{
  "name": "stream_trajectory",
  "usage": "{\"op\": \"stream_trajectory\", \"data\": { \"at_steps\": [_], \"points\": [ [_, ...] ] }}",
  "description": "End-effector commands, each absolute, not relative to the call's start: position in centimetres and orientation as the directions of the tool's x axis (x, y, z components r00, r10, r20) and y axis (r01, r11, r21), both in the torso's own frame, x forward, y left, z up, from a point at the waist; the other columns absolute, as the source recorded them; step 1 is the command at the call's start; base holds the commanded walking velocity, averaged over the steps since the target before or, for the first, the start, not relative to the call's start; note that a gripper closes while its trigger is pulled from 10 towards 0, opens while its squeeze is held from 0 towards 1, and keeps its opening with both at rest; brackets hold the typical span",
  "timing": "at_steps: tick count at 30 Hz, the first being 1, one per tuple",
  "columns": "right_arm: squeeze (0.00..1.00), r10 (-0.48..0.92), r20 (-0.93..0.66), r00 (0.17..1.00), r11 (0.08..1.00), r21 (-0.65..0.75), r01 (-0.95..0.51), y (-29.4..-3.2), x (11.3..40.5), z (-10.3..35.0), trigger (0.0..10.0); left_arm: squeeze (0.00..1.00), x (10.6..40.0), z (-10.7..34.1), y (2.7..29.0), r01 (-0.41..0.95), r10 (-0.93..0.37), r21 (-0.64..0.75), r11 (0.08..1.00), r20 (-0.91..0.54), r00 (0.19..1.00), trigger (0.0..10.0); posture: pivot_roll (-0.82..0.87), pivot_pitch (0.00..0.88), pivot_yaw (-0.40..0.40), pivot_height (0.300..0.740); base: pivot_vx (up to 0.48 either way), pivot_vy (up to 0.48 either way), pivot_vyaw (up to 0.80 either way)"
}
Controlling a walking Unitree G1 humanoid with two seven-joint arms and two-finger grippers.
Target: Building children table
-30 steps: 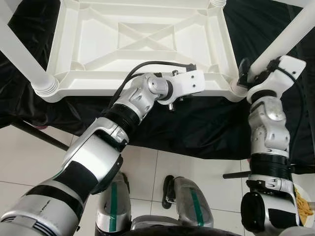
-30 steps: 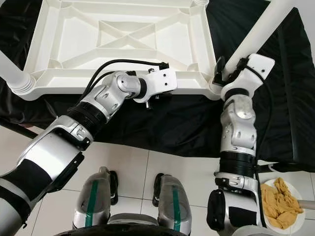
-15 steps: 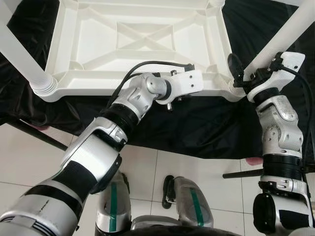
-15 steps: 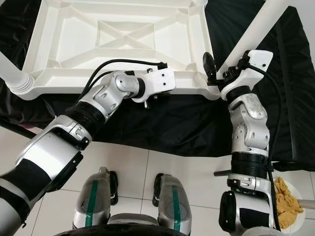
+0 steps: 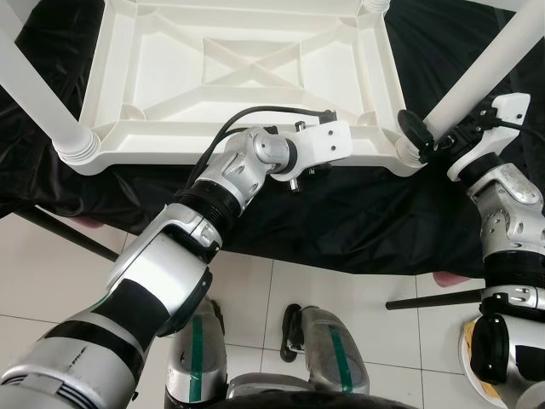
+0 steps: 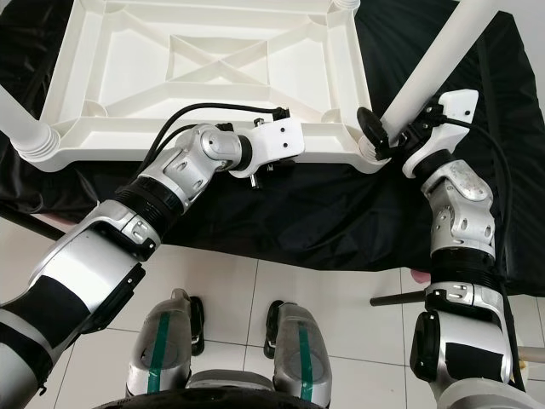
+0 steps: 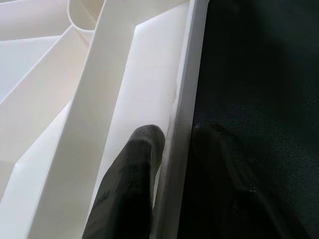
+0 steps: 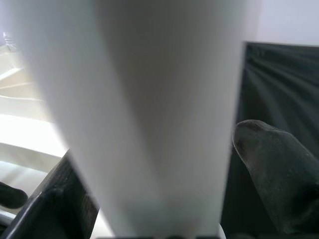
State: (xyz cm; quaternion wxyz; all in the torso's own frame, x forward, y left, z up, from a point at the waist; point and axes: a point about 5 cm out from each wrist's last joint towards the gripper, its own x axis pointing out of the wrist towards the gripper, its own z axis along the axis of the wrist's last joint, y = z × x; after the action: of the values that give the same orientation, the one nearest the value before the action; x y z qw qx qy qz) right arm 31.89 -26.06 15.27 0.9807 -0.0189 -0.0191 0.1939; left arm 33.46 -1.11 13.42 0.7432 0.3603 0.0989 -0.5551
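A white plastic children's table (image 5: 153, 158) lies upside down on a black cloth, its ribbed underside facing up. My left gripper (image 7: 179, 134) is shut on the table's near rim, one finger (image 7: 139, 164) inside the rim wall and the other outside over the cloth. At the near right corner a white leg (image 5: 477, 72) stands up out of its socket. My right gripper (image 5: 430, 136) is open around this leg just above the socket. In the right wrist view the leg (image 8: 149, 109) runs between the two black fingers (image 8: 274, 174).
Another white leg (image 5: 43, 102) stands at the near left corner. The black cloth (image 5: 341, 221) hangs over the front edge above a white tiled floor (image 5: 51, 273). A dark rod (image 5: 426, 300) lies low on the right. My own feet show at the bottom.
My right arm has swung out to the right, its wrist turning around the leg, and the leg now stands a little steeper. The left arm keeps its hold on the rim.
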Motion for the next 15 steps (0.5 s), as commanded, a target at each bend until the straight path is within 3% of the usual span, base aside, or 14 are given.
{"op": "stream_trajectory", "data": {
  "at_steps": [1, 2, 3, 15],
  "points": [
    [0.00, 0.382, 0.033, 0.924, 0.924, -0.042, -0.380, -26.9, 31.9, 15.3, 8.8, 0.00, 33.1, 12.1, -0.5, 0.914, -0.724, 0.389, 0.114, -0.598, 0.344, 10.0, 0.05, 0.040, -0.039, 0.740, 0.000, 0.000, 0.00],
    [0.00, 0.386, 0.034, 0.922, 0.922, -0.036, -0.385, -27.0, 31.9, 15.2, 8.8, 0.00, 33.2, 12.0, -0.5, 0.914, -0.723, 0.389, 0.115, -0.599, 0.345, 10.0, 0.05, 0.040, -0.039, 0.740, 0.000, 0.000, 0.00],
    [0.00, 0.385, 0.033, 0.922, 0.923, -0.029, -0.384, -27.0, 32.0, 15.1, 0.0, 0.00, 33.2, 12.1, -0.5, 0.914, -0.722, 0.389, 0.115, -0.599, 0.346, 10.0, 0.06, 0.041, -0.039, 0.740, 0.000, 0.000, 0.00],
    [0.00, 0.437, 0.009, 0.899, 0.899, -0.017, -0.437, -26.6, 31.7, 13.9, 0.0, 0.00, 33.1, 12.0, -0.4, 0.915, -0.722, 0.387, 0.113, -0.601, 0.343, 10.0, 0.06, 0.045, -0.037, 0.740, 0.000, 0.000, 0.00]
  ]
}}
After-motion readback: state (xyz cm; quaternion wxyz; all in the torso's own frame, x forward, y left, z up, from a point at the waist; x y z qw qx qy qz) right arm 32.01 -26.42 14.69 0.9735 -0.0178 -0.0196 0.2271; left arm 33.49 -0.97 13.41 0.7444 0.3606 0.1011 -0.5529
